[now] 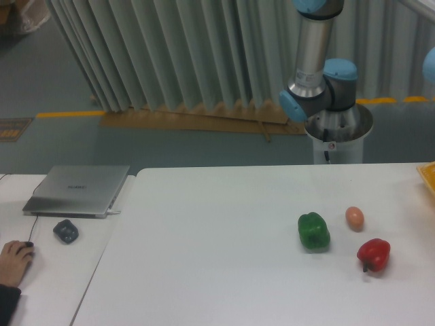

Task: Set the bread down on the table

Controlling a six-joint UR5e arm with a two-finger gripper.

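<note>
Neither bread nor pincer shows; the table (204,258) bears a green pepper (313,230), egg (354,217) and red pepper (374,255).

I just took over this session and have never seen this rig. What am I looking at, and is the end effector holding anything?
This is one fixed camera facing a white table. Behind it stands the robot arm on its pedestal; its end effector is out of frame, so any hold is unknown. On the table lie a green pepper, an egg and a red pepper. No bread is visible. On the side desk sit a closed laptop, a mouse and a person's hand.
</note>
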